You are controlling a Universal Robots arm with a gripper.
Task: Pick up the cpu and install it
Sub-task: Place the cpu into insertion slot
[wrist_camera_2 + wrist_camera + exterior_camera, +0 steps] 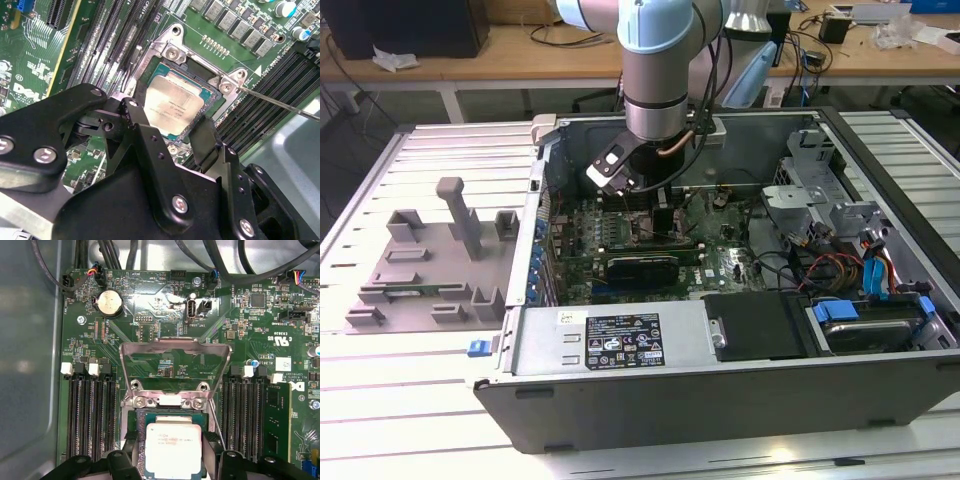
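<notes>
Pincer (167, 122) poised just above cpu (172, 100) lying within open socket (172, 50)

We see a few short lines of fine dark print on the metal top of the cpu (172, 450). White lettering is scattered across the motherboard (165, 305), which also has a small white sticker (283, 364) beside its memory slots. In the exterior view, a black-and-white label (623, 343) crowded with marks and symbols sits on the metal cover along the front wall of the computer case (720, 410).
</notes>
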